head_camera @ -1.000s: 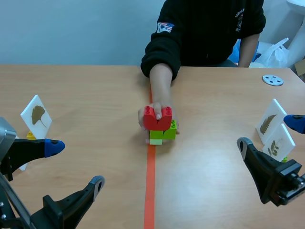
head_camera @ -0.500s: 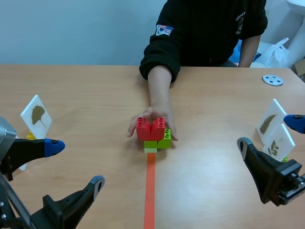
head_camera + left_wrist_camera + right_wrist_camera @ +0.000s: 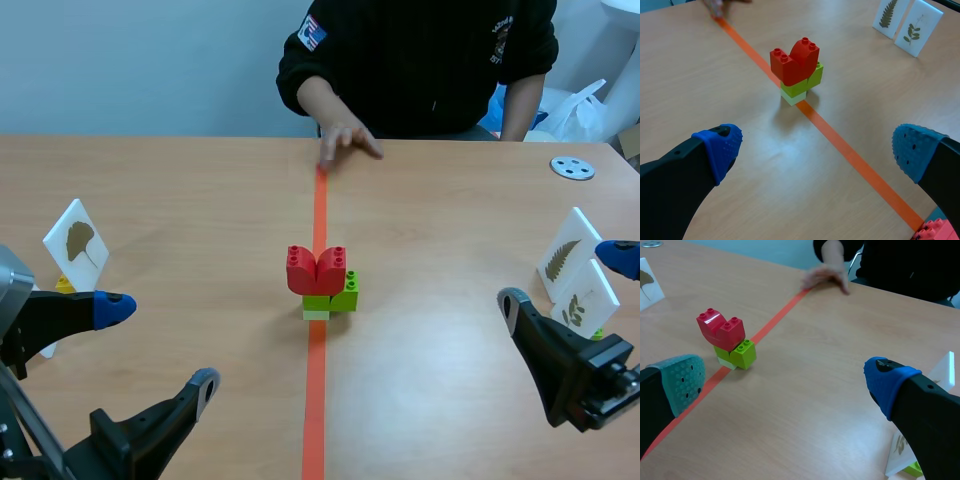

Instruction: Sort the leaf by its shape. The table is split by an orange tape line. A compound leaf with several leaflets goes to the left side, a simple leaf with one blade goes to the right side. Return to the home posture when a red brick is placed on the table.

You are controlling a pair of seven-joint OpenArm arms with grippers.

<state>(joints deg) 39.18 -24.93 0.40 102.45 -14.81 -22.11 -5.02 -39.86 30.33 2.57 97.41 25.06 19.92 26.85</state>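
The red brick [image 3: 316,270] stands on the tape line [image 3: 314,400], seemingly midway between the left pincer [image 3: 815,147] and right pincer [image 3: 785,379], both spread wide, empty.

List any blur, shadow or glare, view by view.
Scene view: the person's hand near the table's far edge is blurred, while the brick stack is crisp. Left wrist view: a soft shadow lies on the table on the stack's near side, with a pale sheen ahead of the left gripper. Right wrist view: the hand is blurred again.
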